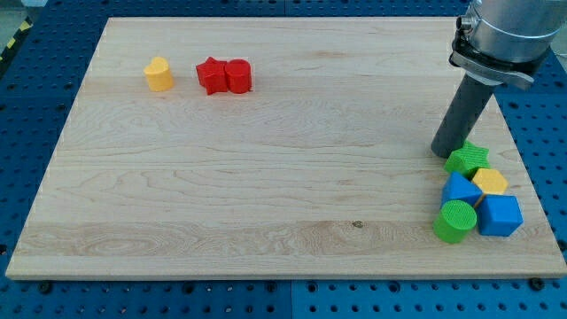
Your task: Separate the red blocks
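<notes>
A pale wooden board [283, 159] lay on a blue pegboard table [35, 106], filling most of the view. From the view's top right the arm's grey collar [500, 40] came down into a dark rod [465, 111], and my tip [445, 151] rested on the board near its right edge, just beside the green star [467, 159] on that block's left. The rod carried no jaws, so nothing was held. Below that star sat a tight cluster: a blue cube [500, 215], a blue block [460, 189] of unclear shape, a green cylinder [455, 221] and a yellow block [490, 182]. The two red blocks lay far off at the view's upper left, touching side by side: a red star [211, 75] on the left and a red cylinder [238, 76] on the right, both the same bright red. A yellow block with a rounded top [159, 74] stood just left of them, apart.
</notes>
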`<state>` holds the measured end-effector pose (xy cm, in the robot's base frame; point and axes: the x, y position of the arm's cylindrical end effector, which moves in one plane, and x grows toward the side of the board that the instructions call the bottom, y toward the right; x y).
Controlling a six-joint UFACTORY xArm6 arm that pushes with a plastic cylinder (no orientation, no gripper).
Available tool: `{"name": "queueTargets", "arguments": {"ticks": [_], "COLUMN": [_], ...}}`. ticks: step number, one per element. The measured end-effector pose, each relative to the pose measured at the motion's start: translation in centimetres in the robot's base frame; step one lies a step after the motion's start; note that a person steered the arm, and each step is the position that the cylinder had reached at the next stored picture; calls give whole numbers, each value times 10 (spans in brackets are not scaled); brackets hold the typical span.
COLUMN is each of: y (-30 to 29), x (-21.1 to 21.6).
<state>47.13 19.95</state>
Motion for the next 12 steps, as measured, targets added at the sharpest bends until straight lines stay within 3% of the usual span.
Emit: {"name": "queueTargets", "arguments": {"ticks": [2, 3, 5, 6, 7, 8, 9, 12], "y": [-2, -30, -166, -266, -352, -355, -343, -216], "x": [-12, -58, -181, -216, -207, -206, -189, -93]}}
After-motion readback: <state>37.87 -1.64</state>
